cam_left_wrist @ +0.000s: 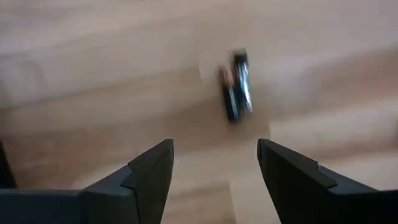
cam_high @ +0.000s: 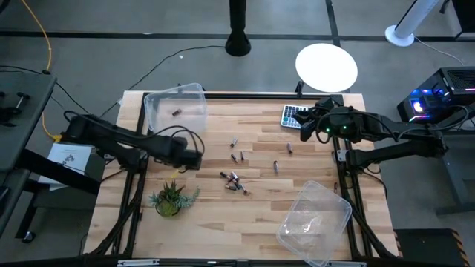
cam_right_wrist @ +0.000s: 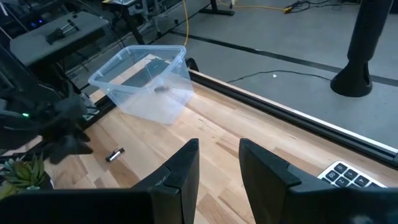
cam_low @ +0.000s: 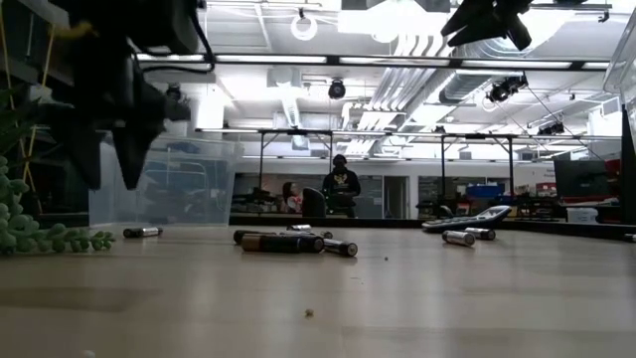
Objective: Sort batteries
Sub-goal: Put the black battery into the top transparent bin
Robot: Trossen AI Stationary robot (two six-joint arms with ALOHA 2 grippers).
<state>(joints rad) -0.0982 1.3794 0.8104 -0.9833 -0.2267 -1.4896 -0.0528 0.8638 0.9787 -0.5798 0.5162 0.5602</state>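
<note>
Several small dark and silvery batteries lie scattered on the wooden table's middle, with a cluster [cam_high: 234,180] and singles such as a battery [cam_high: 276,167]. In the low view the cluster [cam_low: 283,242] lies on its side. One battery [cam_high: 177,113] rests inside the clear tub at the far left. My left gripper [cam_high: 194,159] hovers left of the batteries, open; in the left wrist view the left gripper [cam_left_wrist: 214,163] has two batteries [cam_left_wrist: 236,84] ahead of its fingers, untouched. My right gripper [cam_high: 303,132] hangs raised near the calculator, and in its wrist view the right gripper [cam_right_wrist: 219,163] is open and empty.
A clear tub [cam_high: 176,107] stands at the far left and a second clear tub [cam_high: 315,219] at the near right. A grey calculator [cam_high: 293,116] lies at the far right. A small potted plant [cam_high: 171,199] sits near the left edge. Bare wood surrounds the batteries.
</note>
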